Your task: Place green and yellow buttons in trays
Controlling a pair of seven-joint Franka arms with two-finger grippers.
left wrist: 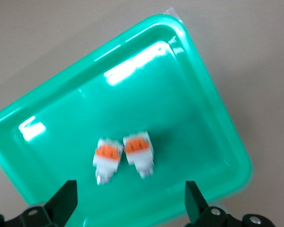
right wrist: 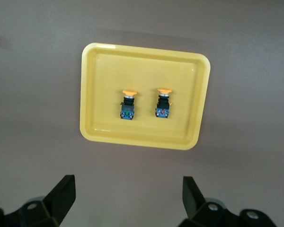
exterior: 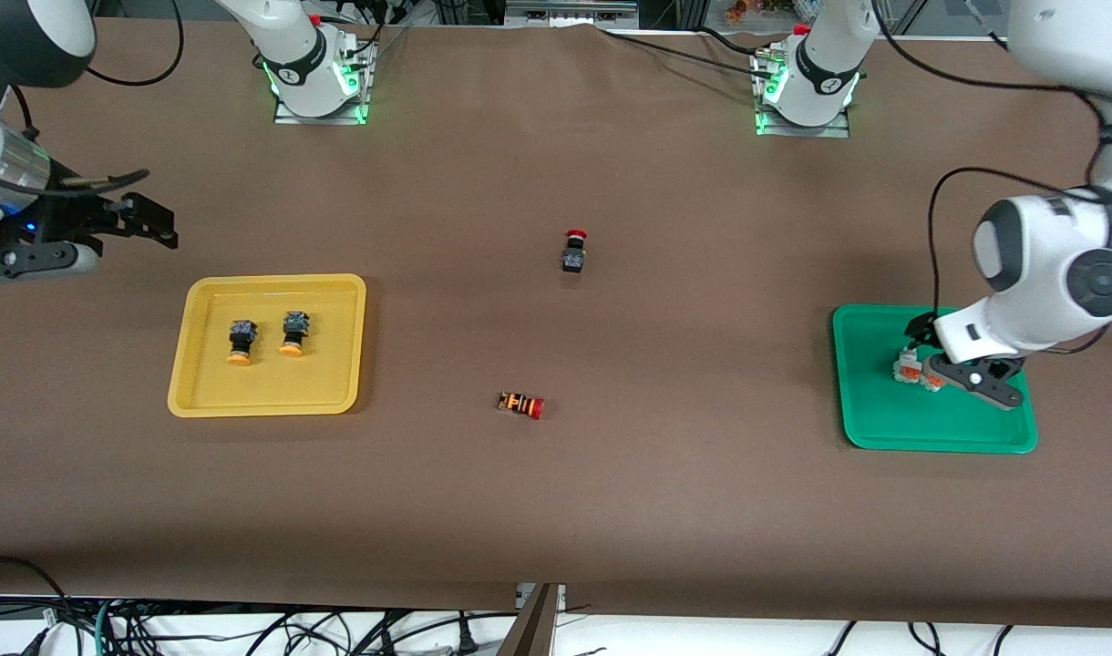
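Hanging spread and empty over bare worktop point(exterior: 556, 510) just off the yellow tray point(exterior: 200, 401) is the right claw point(exterior: 109, 228); two yellow-capped buttons point(exterior: 264, 339) lie side by side in that tray. Mid-worktop lie two red-capped buttons point(exterior: 574, 251) — not for sorting. At the left arm's end, the left claw point(left wrist: 130, 203) hovers spread directly over two white buttons point(left wrist: 125, 156), which touch each other in the green tray point(exterior: 939, 442) — so seemingly nothing remains to fetch.
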